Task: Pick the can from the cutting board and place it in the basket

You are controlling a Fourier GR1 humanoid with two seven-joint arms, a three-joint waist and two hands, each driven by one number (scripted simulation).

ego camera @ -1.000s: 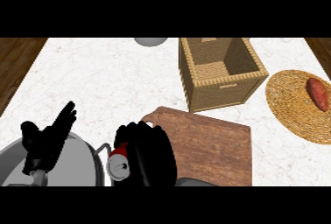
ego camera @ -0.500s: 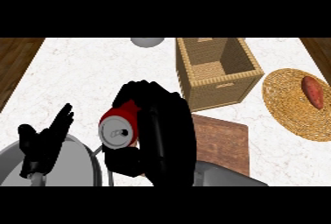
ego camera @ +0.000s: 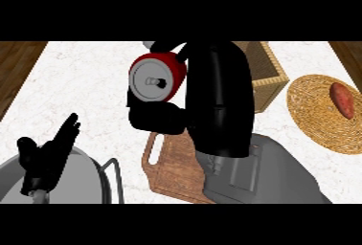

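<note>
Can (ego camera: 157,79) risen, right hand (ego camera: 212,95) fingers clamped | basket (ego camera: 268,72) mostly hidden | left hand (ego camera: 46,153) fingers apart

red can (ego camera: 157,76) — held aloft, beside basket (ego camera: 268,76)

The red metal can with its silver pull-tab lid (ego camera: 157,77) sits in the curled fingers of the black right hand (ego camera: 216,95), raised above the white marble counter (ego camera: 84,95), left of the woven wicker basket (ego camera: 272,76), which the hand partly hides. The brown wooden cutting board with a handle slot (ego camera: 173,167) lies below the hand toward the near edge; the round woven straw plate (ego camera: 322,115) sits far right, carrying a reddish-brown sweet potato (ego camera: 343,99). The black left hand (ego camera: 44,155) rests at lower left, fingers up, over a round grey metal pan (ego camera: 78,179).
</note>
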